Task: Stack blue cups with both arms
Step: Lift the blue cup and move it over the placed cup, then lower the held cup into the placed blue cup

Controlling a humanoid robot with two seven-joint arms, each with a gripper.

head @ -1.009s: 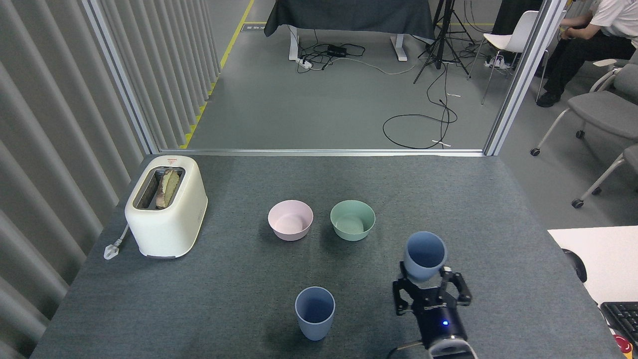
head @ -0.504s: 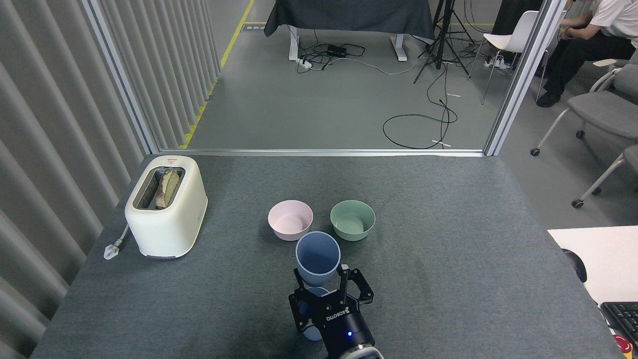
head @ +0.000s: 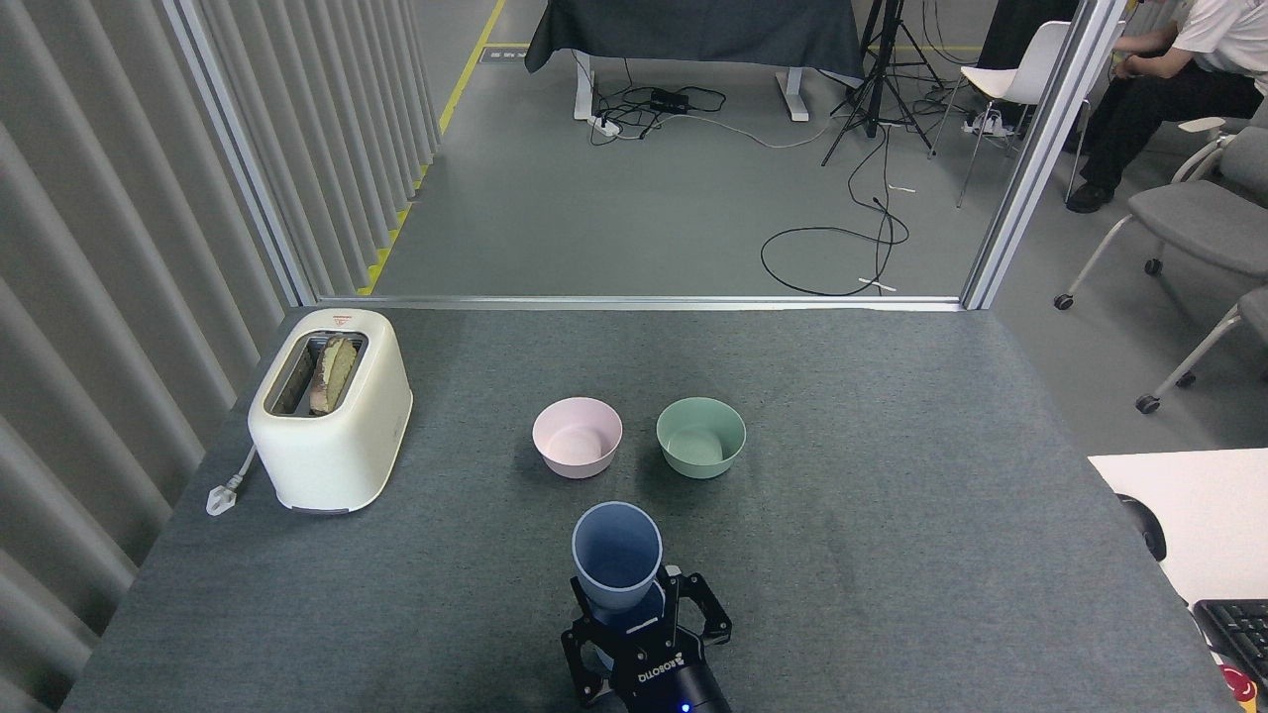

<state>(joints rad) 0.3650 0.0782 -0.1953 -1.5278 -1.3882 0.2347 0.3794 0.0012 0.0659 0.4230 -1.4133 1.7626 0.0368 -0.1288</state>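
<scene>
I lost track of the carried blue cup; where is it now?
In the head view, the carried blue cup is low and centre, in the right gripper, nearer than the pink bowl and green bowl.

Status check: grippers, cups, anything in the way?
Right gripper shut on upper blue cup, over lower blue cup, mostly hidden. Left gripper not in view. Pink bowl, green bowl behind, apart.

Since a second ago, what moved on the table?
The right gripper carried its blue cup leftward from the table's right side and lowered it towards the other blue cup, which is now mostly hidden. Its fingers still hold the cup. The pink bowl, green bowl and toaster stayed put.
</scene>
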